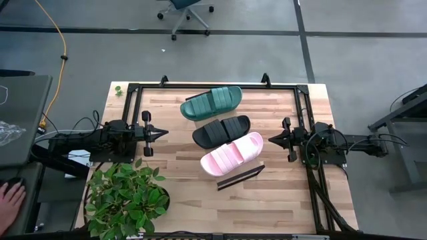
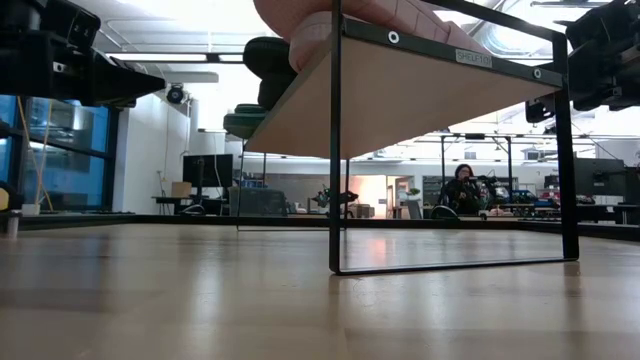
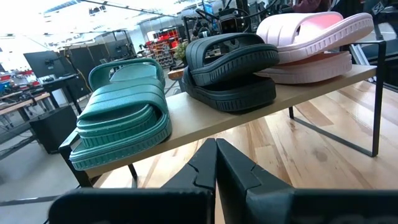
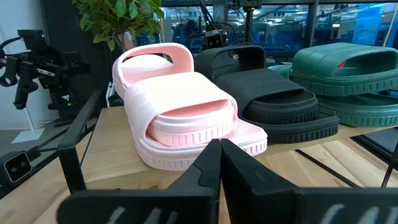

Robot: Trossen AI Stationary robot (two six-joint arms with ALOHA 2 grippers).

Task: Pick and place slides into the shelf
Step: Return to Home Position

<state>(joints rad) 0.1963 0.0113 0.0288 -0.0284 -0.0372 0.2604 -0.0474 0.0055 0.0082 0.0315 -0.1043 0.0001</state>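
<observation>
Three pairs of slides lie side by side on the shelf (image 1: 240, 177), soles down on its light-wood board: the dark green one (image 1: 211, 103) toward the far end, the black one (image 1: 221, 131) in the middle, the pale pink one (image 1: 232, 154) toward the near end. The left wrist view shows green (image 3: 124, 121), black (image 3: 230, 68) and pink (image 3: 314, 37); the right wrist view shows pink (image 4: 183, 112), black (image 4: 273, 99) and green (image 4: 348, 78). My left gripper (image 1: 164, 132) (image 3: 216, 146) is shut, left of the shelf. My right gripper (image 1: 271, 139) (image 4: 219, 146) is shut, right of it.
A potted plant (image 1: 127, 200) stands at the near left corner of the table. A black frame (image 1: 213, 85) runs along the far edge and both sides. A person's hand (image 1: 10, 197) rests off the table's left. In the low view the shelf's end rail (image 2: 335, 150) stands close.
</observation>
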